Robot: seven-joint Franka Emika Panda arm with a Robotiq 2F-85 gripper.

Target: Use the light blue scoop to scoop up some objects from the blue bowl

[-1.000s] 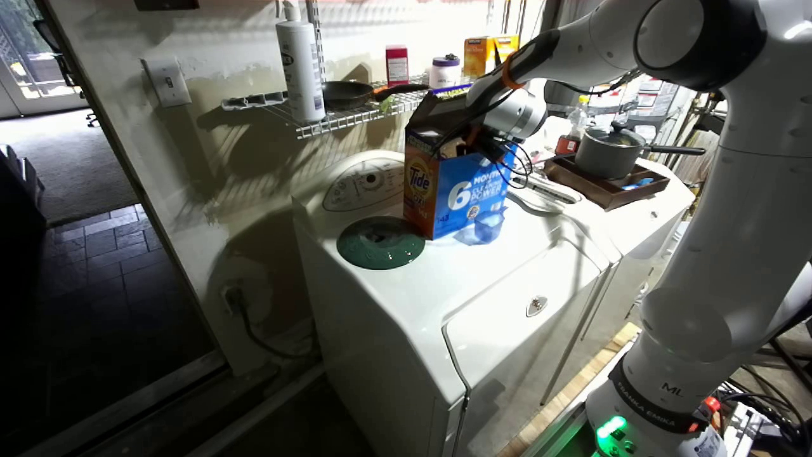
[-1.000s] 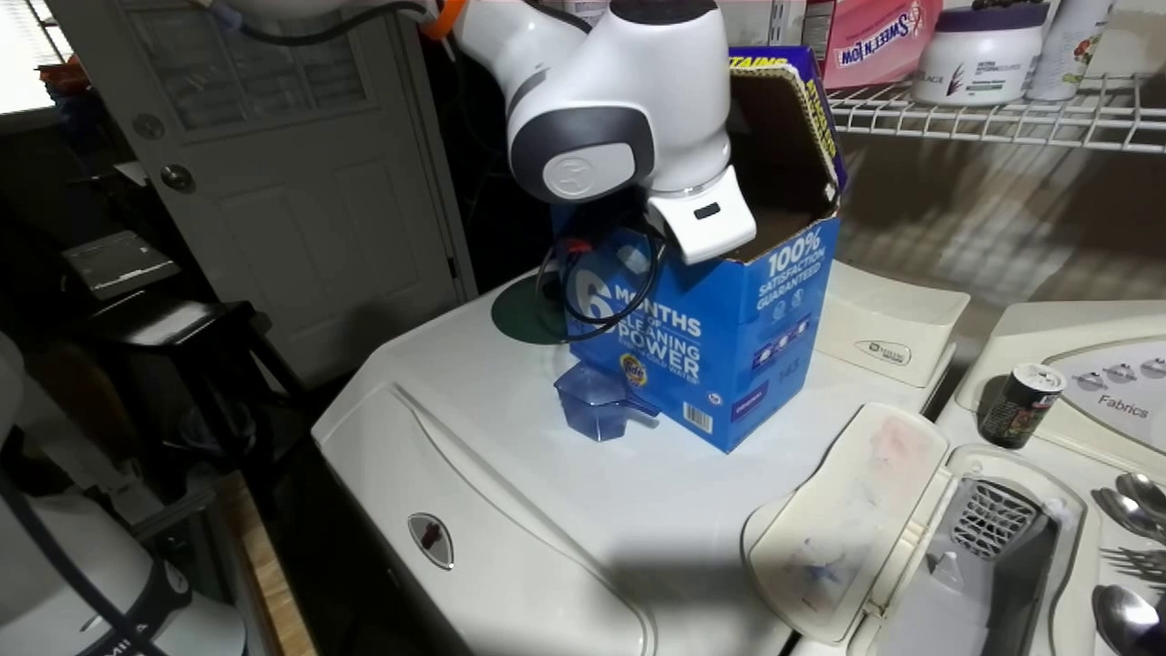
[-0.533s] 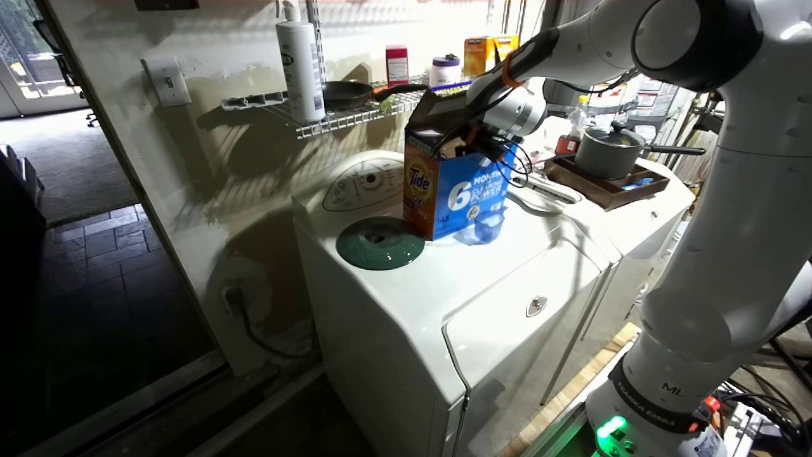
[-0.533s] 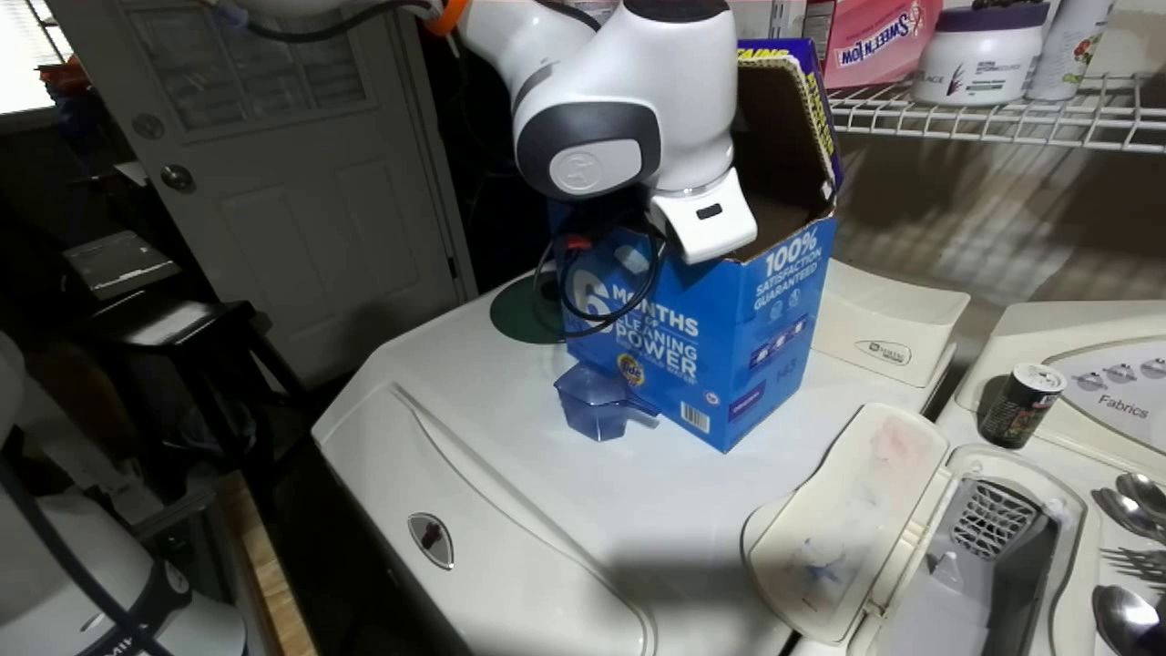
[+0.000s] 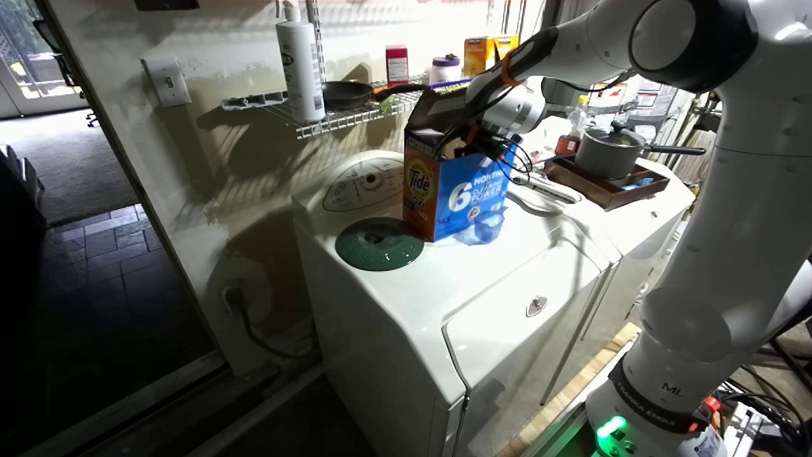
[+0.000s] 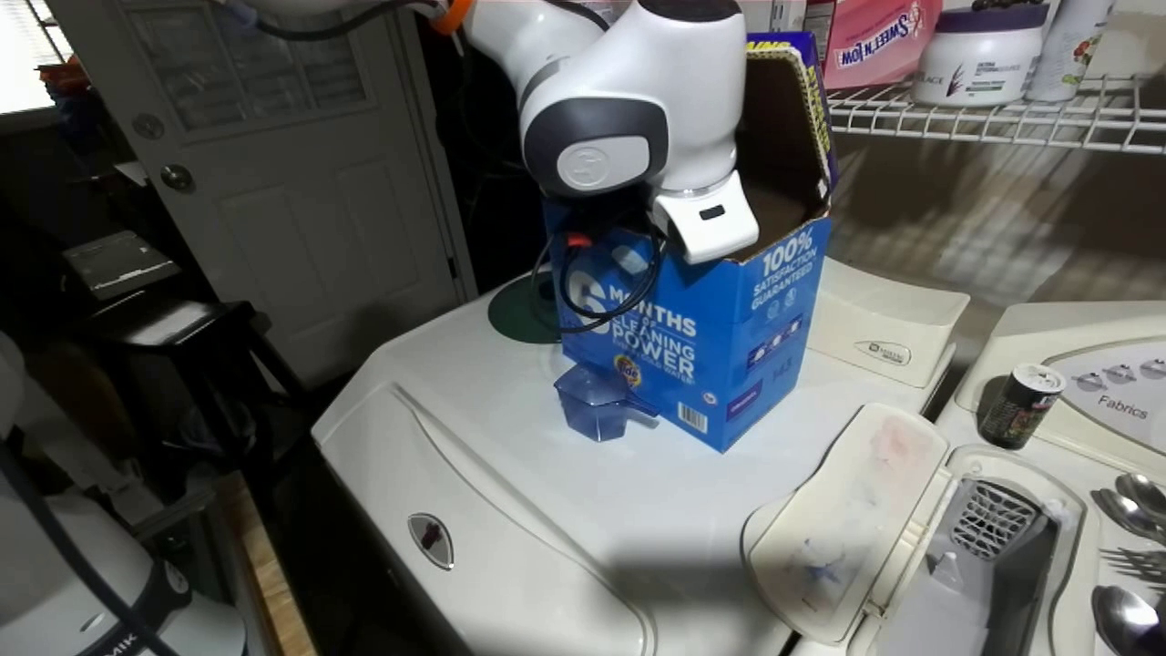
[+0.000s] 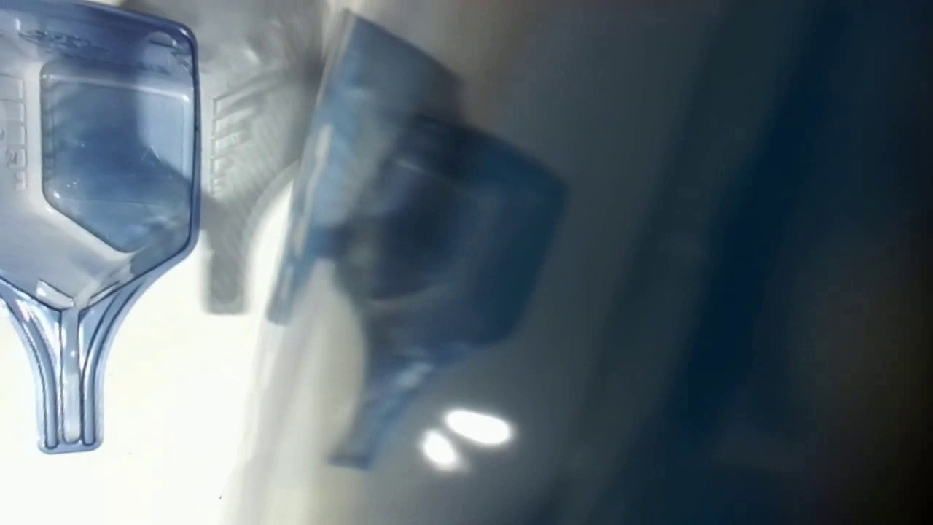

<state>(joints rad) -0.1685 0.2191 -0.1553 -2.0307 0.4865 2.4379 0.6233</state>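
Blue scoop (image 6: 592, 415) beside Tide box (image 6: 706, 305)

Light blue scoop (image 6: 592, 407): translucent, upright, mouth up, near blue bowl (image 5: 380, 259) but apart; bowl round, dark teal.

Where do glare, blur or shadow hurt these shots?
Wrist view: light blue scoop sharp, its apparent reflection blurred near two glare spots, machine top blown out; an exterior view: lower-left floor nearly black, striped shadow under wire shelf on wall.
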